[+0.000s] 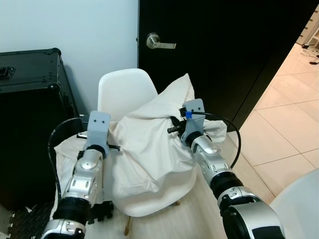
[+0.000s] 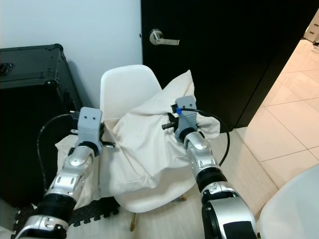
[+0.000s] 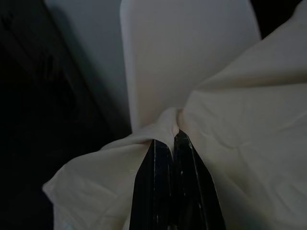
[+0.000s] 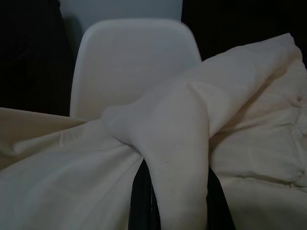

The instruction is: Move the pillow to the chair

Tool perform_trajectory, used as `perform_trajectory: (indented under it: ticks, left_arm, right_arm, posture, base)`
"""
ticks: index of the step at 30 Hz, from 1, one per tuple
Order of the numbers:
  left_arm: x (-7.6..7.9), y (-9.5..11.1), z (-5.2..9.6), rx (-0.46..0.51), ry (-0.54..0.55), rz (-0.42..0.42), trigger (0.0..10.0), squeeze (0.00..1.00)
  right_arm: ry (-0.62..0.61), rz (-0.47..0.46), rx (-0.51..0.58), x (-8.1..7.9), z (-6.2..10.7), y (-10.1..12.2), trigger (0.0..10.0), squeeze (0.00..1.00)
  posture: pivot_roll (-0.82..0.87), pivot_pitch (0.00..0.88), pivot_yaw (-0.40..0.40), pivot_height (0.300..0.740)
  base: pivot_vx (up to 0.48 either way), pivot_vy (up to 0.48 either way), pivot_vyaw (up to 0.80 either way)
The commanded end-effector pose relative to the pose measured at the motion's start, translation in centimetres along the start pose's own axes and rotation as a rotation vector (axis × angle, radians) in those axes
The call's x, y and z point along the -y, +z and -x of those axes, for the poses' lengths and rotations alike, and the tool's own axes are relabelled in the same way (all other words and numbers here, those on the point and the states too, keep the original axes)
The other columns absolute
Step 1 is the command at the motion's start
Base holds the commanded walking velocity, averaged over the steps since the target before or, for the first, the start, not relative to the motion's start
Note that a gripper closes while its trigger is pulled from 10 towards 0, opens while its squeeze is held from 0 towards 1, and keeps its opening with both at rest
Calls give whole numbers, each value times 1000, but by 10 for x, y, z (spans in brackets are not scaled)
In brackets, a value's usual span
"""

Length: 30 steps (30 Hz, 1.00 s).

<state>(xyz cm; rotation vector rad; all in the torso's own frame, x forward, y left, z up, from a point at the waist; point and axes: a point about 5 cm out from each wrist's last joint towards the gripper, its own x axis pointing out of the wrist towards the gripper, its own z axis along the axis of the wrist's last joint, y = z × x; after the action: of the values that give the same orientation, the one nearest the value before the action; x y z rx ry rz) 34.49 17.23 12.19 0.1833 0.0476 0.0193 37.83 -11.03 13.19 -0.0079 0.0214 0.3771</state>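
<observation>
A cream-white pillow [image 1: 154, 144] hangs crumpled over the seat of a white shell chair [image 1: 123, 89], held up between both arms. My left gripper [image 3: 173, 139] is shut on a pinched fold of the pillow's left side, beside the chair's backrest [image 3: 187, 52]. Over the pillow's right part, my right gripper [image 4: 158, 165] is shut on a thick fold of fabric that covers most of its fingers. The pillow's top corner [image 2: 187, 79] points up against the dark door.
A black flight case [image 1: 30, 114] stands close on the left of the chair. A dark door [image 1: 224, 45] with a lever handle [image 1: 159, 42] is behind it. Tiled floor [image 1: 289, 114] opens to the right. A white rounded edge [image 1: 304, 204] sits at lower right.
</observation>
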Motion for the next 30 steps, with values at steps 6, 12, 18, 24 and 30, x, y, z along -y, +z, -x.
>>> perform_trajectory:
  ticks: [6,12,18,24,30]
  left_arm:
    - [-5,15,-11,45,-17,-49,10000,0]
    - [-14,22,-18,70,24,-52,10000,0]
    - [-22,35,-32,90,63,-160,10000,0]
    - [-21,45,-39,96,82,-174,10000,0]
    - [-14,42,-41,97,80,-138,10000,0]
  right_arm:
    - [10,-64,3,-3,-3,1,10000,0]
    - [2,-73,34,-3,-9,11,10000,0]
    - [6,-58,23,-3,-18,26,10000,0]
    - [7,-49,17,-5,-23,34,10000,0]
    - [-9,-89,20,-5,-22,30,10000,0]
  posture:
    - [75,147,-75,740]
    - [67,171,-62,740]
    - [75,244,-71,740]
    - [81,266,-82,740]
    - [76,238,-69,720]
  base:
    - [0,0,0]
    - [0,0,0]
    - [0,0,0]
    - [0,0,0]
    - [0,0,0]
